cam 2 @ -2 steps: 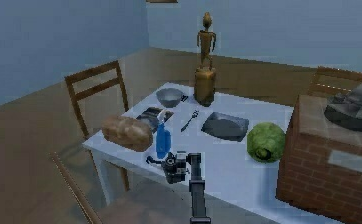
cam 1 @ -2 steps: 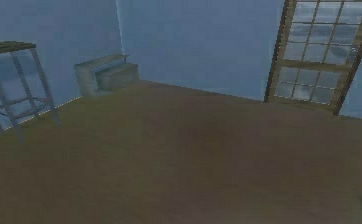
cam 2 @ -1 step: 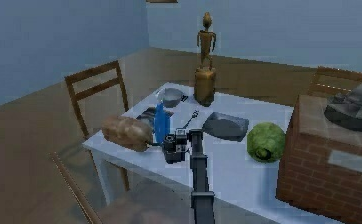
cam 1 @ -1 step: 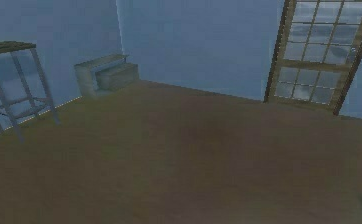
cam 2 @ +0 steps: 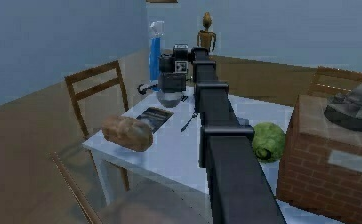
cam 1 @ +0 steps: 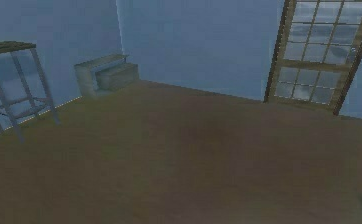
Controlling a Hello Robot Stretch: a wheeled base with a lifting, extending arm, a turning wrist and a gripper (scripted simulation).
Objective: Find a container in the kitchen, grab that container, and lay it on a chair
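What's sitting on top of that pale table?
A brown loaf, a flat dark slab, a green leafy ball, a brick block and a tall blue container. The arm and claw cover the middle of the table.

Ahead of us, blue walls (cam 1: 189, 40) meet in a corner above a brown wooden floor (cam 1: 189, 160). A low grey box (cam 1: 107, 75) sits against the wall in that corner. At the forward view's left edge we see a tall stand (cam 1: 19, 85) on thin metal legs. At its right, a wood-framed door (cam 1: 319, 55) with many glass panes lets in pale light. To the side we find a white table (cam 2: 169, 152). A wooden chair (cam 2: 94, 92) is drawn up at its left, and a brick block (cam 2: 324, 155) stands on its right part.
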